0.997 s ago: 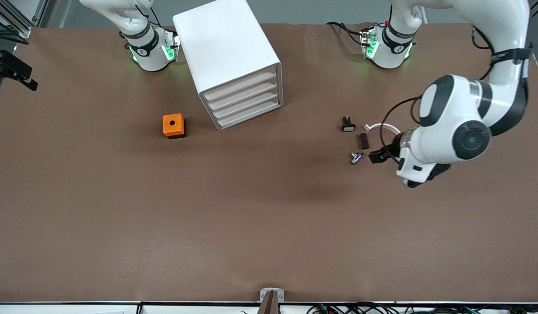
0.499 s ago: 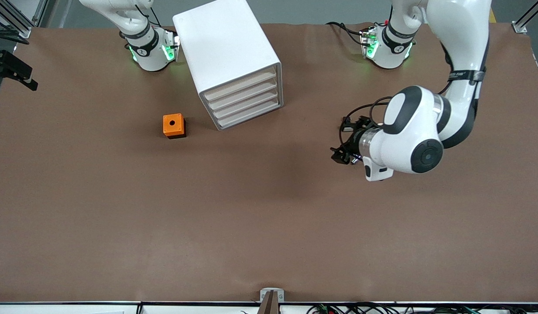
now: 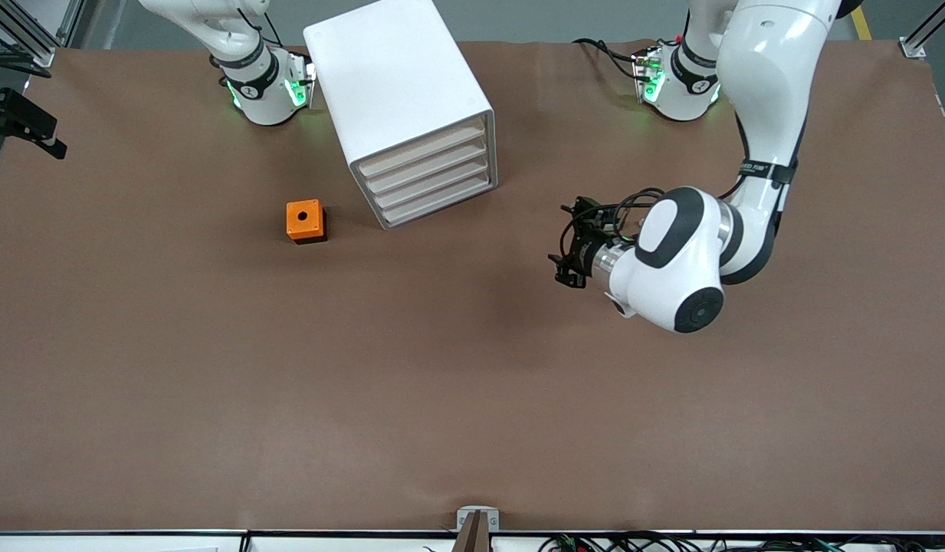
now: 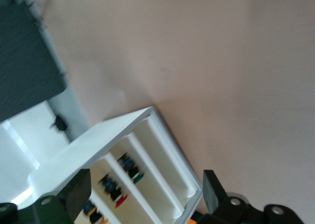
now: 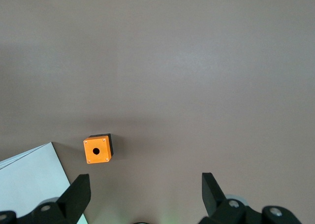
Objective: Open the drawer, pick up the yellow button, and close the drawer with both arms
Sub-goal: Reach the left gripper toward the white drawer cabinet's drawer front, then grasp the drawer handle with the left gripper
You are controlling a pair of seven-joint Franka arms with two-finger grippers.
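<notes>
The white cabinet stands near the right arm's base, and all its drawers are shut. The uppermost drawer has a pale beige front. My left gripper is open and empty over the bare table, beside the cabinet toward the left arm's end. It faces the cabinet, where small dark parts with green, red and yellowish caps show blurred in the drawers. I cannot tell which is the button. My right gripper is open and empty, high over the table.
An orange cube with a black hole sits on the table beside the cabinet, toward the right arm's end; it also shows in the right wrist view. The small parts seen earlier are hidden under the left arm.
The left arm has swung toward the cabinet, and its gripper has passed over the small parts on the table and now covers them. The right arm has not moved.
</notes>
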